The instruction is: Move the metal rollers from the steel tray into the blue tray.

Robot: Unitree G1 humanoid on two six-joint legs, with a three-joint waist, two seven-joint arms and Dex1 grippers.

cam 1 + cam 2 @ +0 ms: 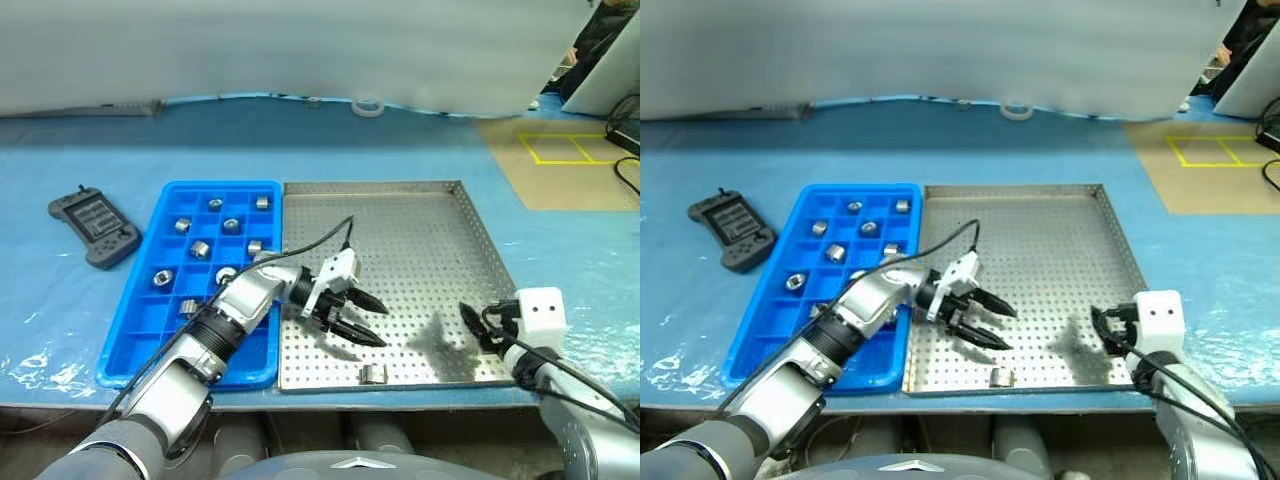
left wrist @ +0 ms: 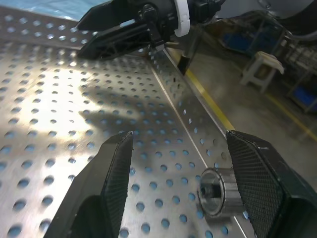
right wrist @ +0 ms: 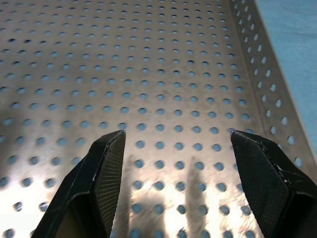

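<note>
The left gripper (image 1: 362, 318) hangs over the steel tray (image 1: 420, 235), fingers spread and empty, pointing toward the right gripper (image 1: 478, 322). One metal roller (image 1: 372, 375) lies on the perforated floor by the tray's near rim, just below and ahead of the left fingers (image 2: 111, 171), apart from them. The right gripper sits low at the tray's near right corner, its fingers (image 3: 106, 171) wide apart over bare floor. Other rollers (image 1: 200, 249) rest in compartments of the blue tray (image 1: 150, 310), which touches the steel tray's left side

Probably a factory workshop: yellow floor markings (image 1: 565, 147), blue-covered workbench (image 1: 300, 140).
</note>
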